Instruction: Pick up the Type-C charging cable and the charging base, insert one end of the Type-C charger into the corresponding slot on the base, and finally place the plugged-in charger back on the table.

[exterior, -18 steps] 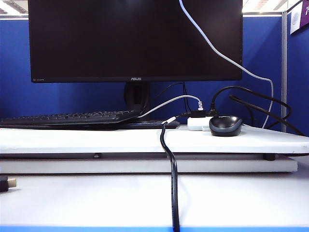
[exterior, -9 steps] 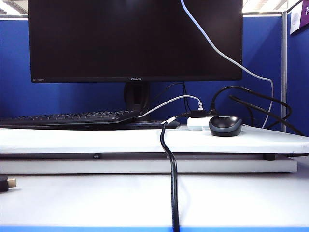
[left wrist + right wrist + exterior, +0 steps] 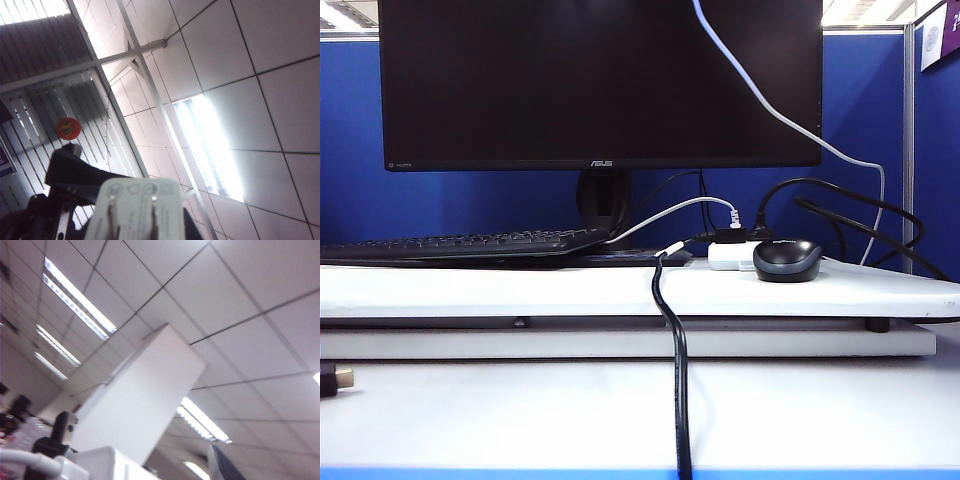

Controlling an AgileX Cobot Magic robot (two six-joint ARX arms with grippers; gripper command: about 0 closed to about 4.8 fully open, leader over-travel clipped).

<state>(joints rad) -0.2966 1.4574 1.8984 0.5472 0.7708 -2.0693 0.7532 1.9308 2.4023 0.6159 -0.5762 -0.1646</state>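
Both arms are raised out of the exterior view, and both wrist cameras look up at the ceiling. My left gripper is shut on the charging base, a white block whose two metal prongs face the camera. In the right wrist view the same charging base shows with the white plug end of the Type-C charging cable against its side. The slot is hidden. My right gripper stands open, one dark finger well off to the side. The Type-C charging cable hangs across the monitor to the table.
On the table stand a black monitor, a keyboard, a dark mouse and a flat white box with black plugs. A thick black cable runs over the table's front edge. A black connector lies at the left.
The hanging white cord has shifted very slightly in front of the monitor. Everything on the table has stayed where it was.
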